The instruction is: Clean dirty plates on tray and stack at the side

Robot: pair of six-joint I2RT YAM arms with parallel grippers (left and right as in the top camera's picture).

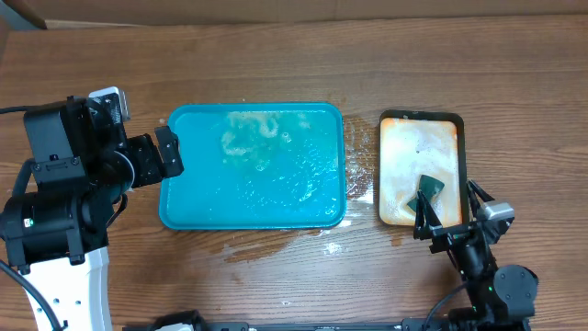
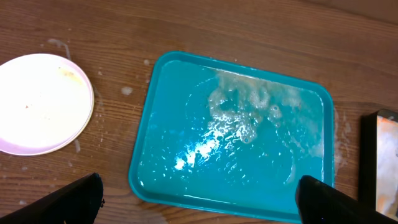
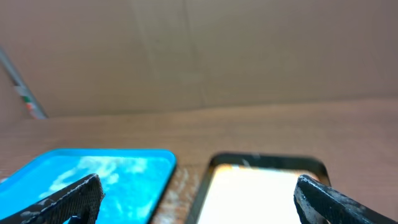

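Observation:
The teal tray lies mid-table, wet with white foam at its far side and no plates on it; it also shows in the left wrist view and the right wrist view. A white plate with a faint brown speck sits on the table left of the tray, seen only in the left wrist view; whether others lie under it I cannot tell. In the overhead view the left arm hides it. My left gripper is open and empty at the tray's left edge. My right gripper is open and empty.
A black-rimmed beige stained tray stands right of the teal tray, with a dark green sponge lying on it beside my right gripper. Water and foam wet the table between the trays. A cardboard wall stands at the back.

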